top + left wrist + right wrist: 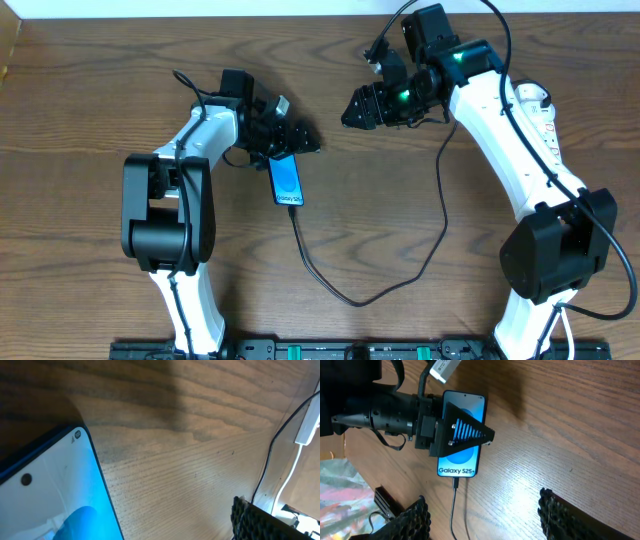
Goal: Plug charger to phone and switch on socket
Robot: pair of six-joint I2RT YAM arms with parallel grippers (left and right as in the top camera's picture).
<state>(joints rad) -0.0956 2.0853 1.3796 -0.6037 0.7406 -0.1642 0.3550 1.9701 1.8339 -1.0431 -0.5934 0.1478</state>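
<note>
Left gripper (290, 141) and right gripper (358, 108) both gape empty. The narrow white power strip (543, 105) likely slides easily, so press straight down on it

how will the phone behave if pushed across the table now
The phone lies flat, slim and rigid on the wood table, so it would probably slide rather than tip. The charger looks plugged into its bottom end and lies in a slack loop, so it would likely trail limply, hardly resisting.

Glossy phone (286, 180), matt wooden table (100, 100)
</note>
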